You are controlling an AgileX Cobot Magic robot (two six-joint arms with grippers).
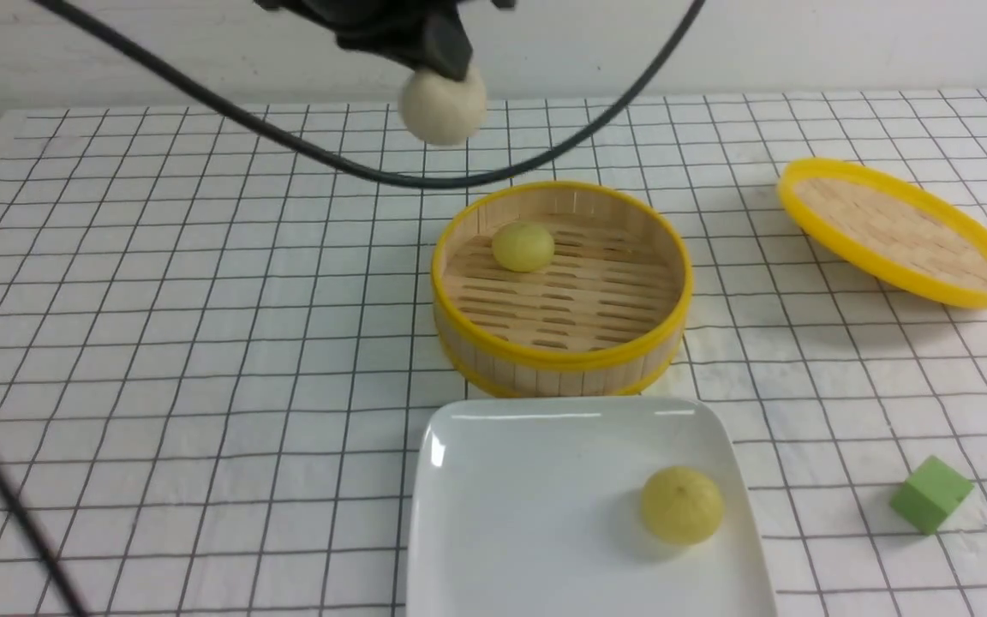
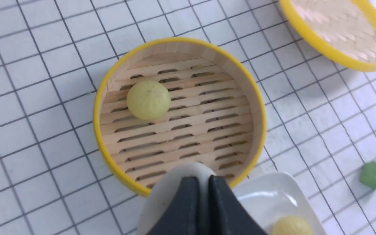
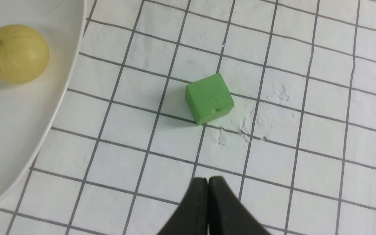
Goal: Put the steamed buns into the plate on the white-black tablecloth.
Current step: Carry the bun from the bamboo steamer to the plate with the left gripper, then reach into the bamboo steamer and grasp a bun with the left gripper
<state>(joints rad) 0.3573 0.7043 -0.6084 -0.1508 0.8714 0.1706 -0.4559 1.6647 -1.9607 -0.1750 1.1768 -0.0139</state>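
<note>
Spreading wide, a white cloth with thin black squares [image 1: 202, 343] lies under the big shiny white square plate [image 1: 528, 514]. Just past the plate sits a round wooden basket with a yellow rim [image 1: 562, 356]. Off to its right is a round wooden lid with a yellow edge [image 1: 896, 231]. The left fingers [image 2: 181, 202] are clamped on the small round off-white bun [image 1: 444, 104], up in the air. One small pale yellow bun [image 1: 523, 247] is in the basket, and another yellow bun [image 1: 682, 506] is on the plate's right side. The right fingers [image 3: 186, 212] are together, with nothing between them. A little green block [image 1: 930, 494] is on the cloth, right of the plate.
</note>
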